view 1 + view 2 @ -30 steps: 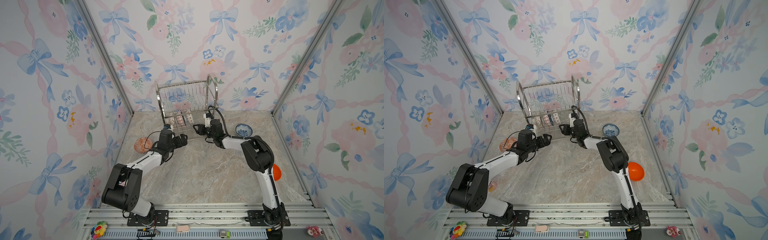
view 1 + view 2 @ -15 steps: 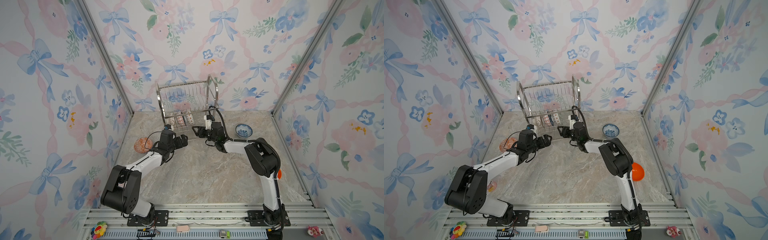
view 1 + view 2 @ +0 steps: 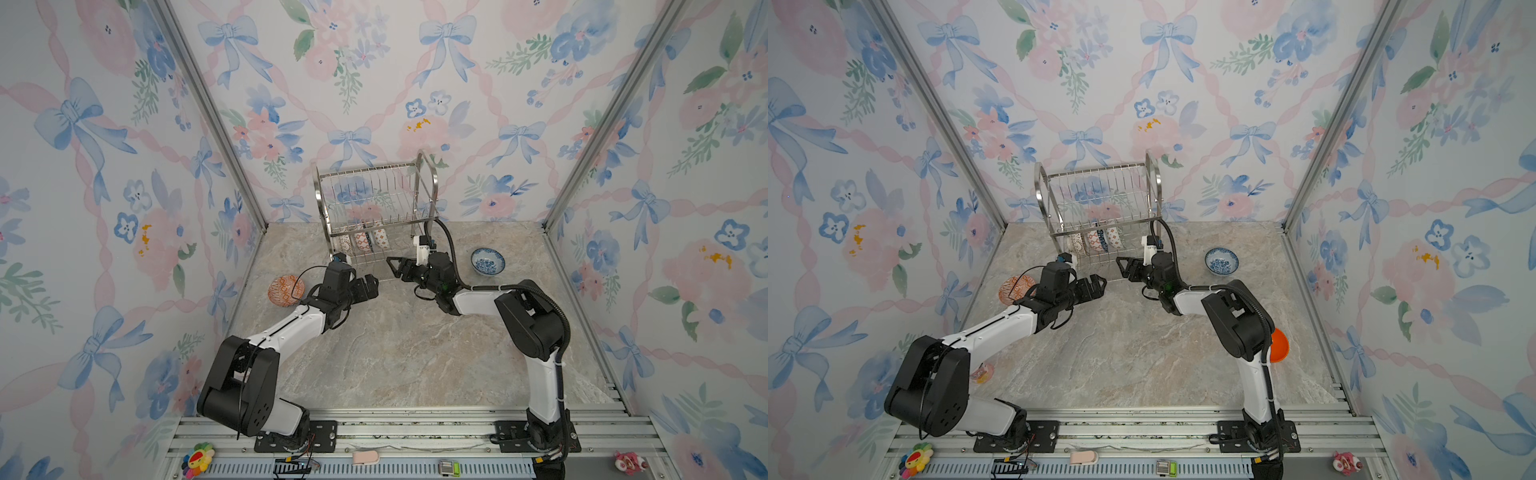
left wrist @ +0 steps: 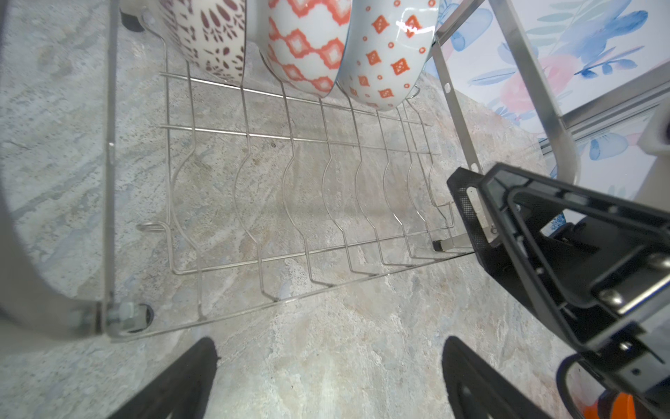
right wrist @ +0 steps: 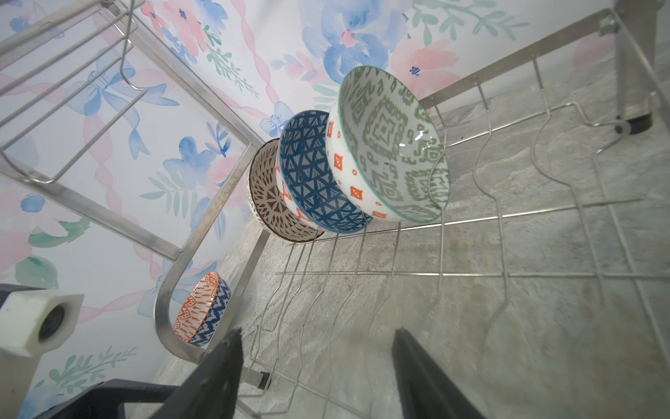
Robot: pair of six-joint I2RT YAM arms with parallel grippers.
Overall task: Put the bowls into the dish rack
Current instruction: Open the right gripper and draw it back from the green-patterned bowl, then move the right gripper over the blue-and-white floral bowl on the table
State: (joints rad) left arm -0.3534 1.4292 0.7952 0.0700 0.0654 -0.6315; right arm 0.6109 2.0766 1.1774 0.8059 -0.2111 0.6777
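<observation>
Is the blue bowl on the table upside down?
No, it is right side up. In both top views the blue bowl shows its patterned inside facing up.

My right arm [image 3: 1237, 328] hides most of the orange bowl [image 3: 1280, 345], lower right of a top view. Behind my left elbow [image 3: 934, 374], lower left, a pinkish thing [image 3: 983, 372] is too small to tell. The left wrist view's edge cuts off three bowls [image 4: 308, 40].

We count three racked bowls [image 3: 347, 243] [image 3: 363, 241] [image 3: 380, 237], one red-patterned bowl [image 3: 286, 290], one blue-white bowl [image 3: 488, 262] and one plain orange bowl [image 3: 1279, 345], six altogether. We count one dish rack [image 3: 434, 187], two arms [image 3: 291, 328] [image 3: 478, 301] and four trinkets [image 3: 198, 456] [image 3: 365, 457] [image 3: 450, 467] [image 3: 629, 461].
</observation>
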